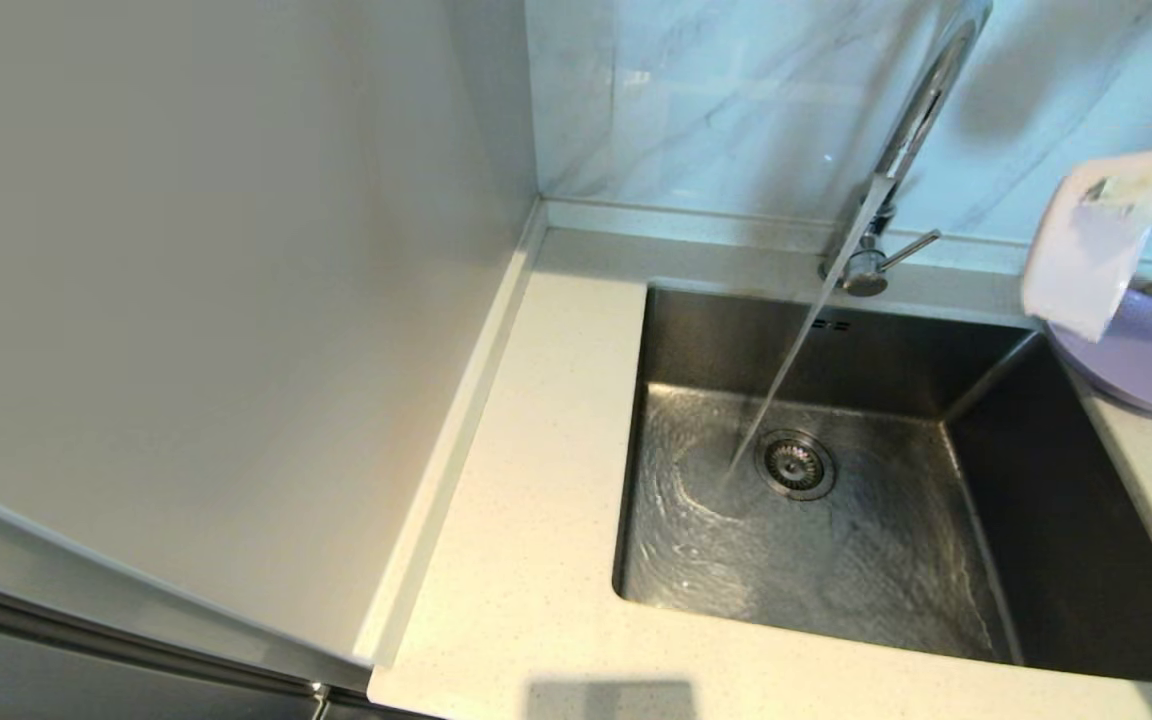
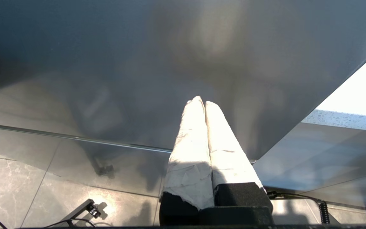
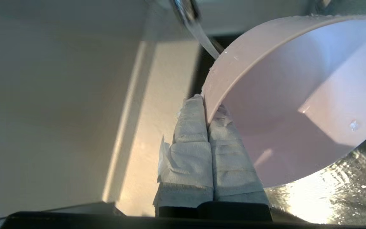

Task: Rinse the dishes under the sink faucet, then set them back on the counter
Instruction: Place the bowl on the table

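Pale pink dish (image 3: 297, 105) pinched by its rim wall between my right gripper (image 3: 206, 109) fingers, one pad outside, one inside; jaws pressed tight on the thin wall. Dish is tilted, mouth facing back toward my wrist, droplets on rim and inside, so I judge it rinsed and tipped to drain. From the head view it hangs at the sink's far right corner, over the edge of the lilac plate (image 1: 1151, 360), which rests on the counter (image 1: 526, 560) there, partly overhanging the basin. The hold by the rim leaves the base free for setting down. Beyond my right jaws the faucet (image 1: 921, 110) runs; its stream (image 1: 786, 370) falls clear of the dish and strikes the sink (image 1: 836, 560) floor just beside the drain strainer (image 1: 794, 464). No other bowl in view. Left gripper (image 2: 201, 102) parked low by the cabinet front, jaws pressed together, holding nothing
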You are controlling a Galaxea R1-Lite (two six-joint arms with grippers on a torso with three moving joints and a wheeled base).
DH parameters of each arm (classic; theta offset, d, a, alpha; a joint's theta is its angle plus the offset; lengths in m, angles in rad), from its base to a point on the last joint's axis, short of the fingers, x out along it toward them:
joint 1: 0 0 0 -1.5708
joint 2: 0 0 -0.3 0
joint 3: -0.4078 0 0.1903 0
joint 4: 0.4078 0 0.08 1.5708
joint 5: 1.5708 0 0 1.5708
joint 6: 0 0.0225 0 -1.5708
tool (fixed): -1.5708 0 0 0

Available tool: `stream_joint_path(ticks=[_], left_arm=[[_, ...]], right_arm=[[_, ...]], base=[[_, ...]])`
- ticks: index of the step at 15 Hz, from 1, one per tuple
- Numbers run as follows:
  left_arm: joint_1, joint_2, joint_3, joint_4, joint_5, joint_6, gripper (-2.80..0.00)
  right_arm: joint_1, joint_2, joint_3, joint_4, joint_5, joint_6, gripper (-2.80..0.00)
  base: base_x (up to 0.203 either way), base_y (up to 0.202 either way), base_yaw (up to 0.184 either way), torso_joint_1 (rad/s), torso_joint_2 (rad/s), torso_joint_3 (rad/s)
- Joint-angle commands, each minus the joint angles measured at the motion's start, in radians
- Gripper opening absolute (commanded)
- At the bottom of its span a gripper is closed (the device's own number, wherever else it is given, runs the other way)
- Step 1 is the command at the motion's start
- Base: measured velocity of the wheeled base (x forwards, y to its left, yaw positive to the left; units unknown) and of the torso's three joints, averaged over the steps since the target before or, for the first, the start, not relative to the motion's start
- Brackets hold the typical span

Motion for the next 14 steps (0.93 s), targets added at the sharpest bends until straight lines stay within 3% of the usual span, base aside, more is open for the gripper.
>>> stream_joint_path(ticks=[1,4,6,8,11,13,14], left_arm=[[0.000,0.000,0.000,0.000,0.000,0.000,-2.80],[0.000,0.000,0.000,0.000,0.000,0.000,-2.80],[0.000,0.000,0.000,0.000,0.000,0.000,-2.80],[0.000,0.000,0.000,0.000,0.000,0.000,-2.80],[0.000,0.000,0.000,0.000,-0.002,0.000,-2.80],[0.000,0.000,0.000,0.000,-0.002,0.000,-2.80],[0.000,0.000,0.000,0.000,0.000,0.000,-2.80]], right_arm=[[0.000,-0.016,0.032,-0.002,-0.017,-0.014,-2.80],[0.001,0.011,-0.242,-0.004,-0.045,-0.031,-2.80],[0.001,0.017,-0.312,0.000,-0.052,-0.036,-2.80],[0.001,0.006,-0.232,0.004,-0.060,-0.042,-2.80],[0.001,-0.018,0.030,0.035,-0.114,-0.087,-2.80],[-0.001,-0.018,0.044,0.075,-0.189,-0.239,-2.80],[-0.002,-0.014,0.024,0.081,-0.202,-0.277,-2.80]], base=[[0.000,0.000,0.000,0.000,0.00,0.000],[0.000,0.000,0.000,0.000,0.00,0.000],[0.000,0.000,0.000,0.000,0.00,0.000],[0.000,0.000,0.000,0.000,0.00,0.000],[0.000,0.000,0.000,0.000,0.00,0.000],[0.000,0.000,0.000,0.000,0.00,0.000],[0.000,0.000,0.000,0.000,0.00,0.000]])
